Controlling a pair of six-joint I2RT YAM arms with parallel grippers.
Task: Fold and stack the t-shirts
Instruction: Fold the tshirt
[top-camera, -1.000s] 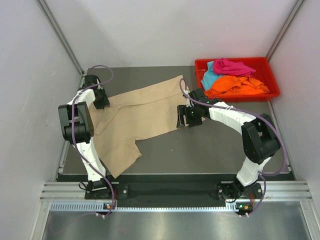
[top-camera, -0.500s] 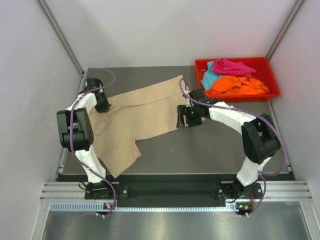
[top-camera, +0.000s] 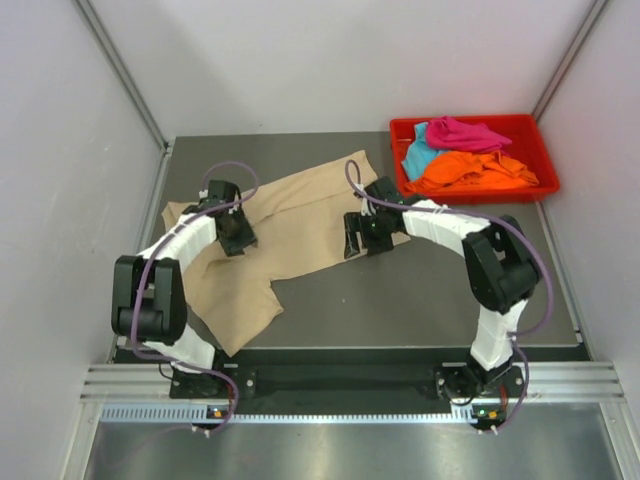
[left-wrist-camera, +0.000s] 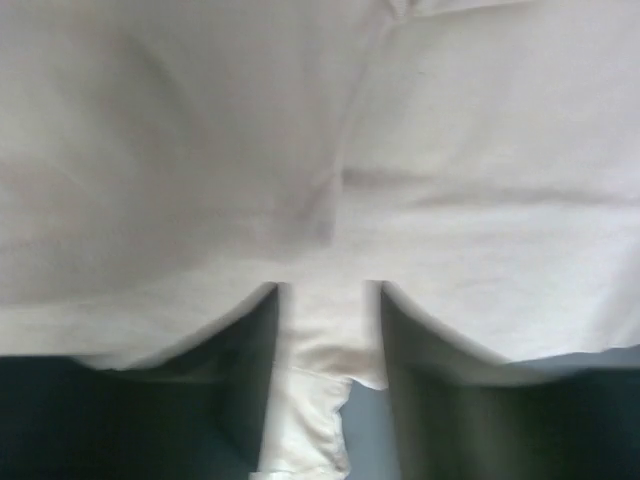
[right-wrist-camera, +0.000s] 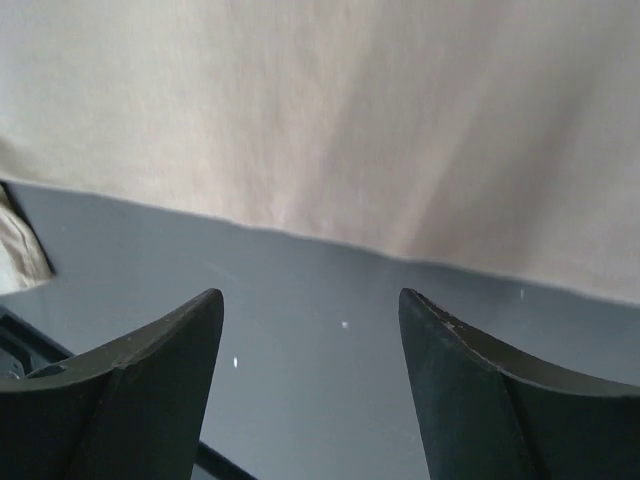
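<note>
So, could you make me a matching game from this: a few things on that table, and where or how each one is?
1 beige cloth t-shirt
2 orange cloth t-shirt
3 red plastic tray
4 right gripper

A stands at the dark table's far right corner
B jaws open, nothing between them
C spread out on the table
D bundled at the tray's near side

Pairs: 1-C, 2-D, 3-A, 4-B
</note>
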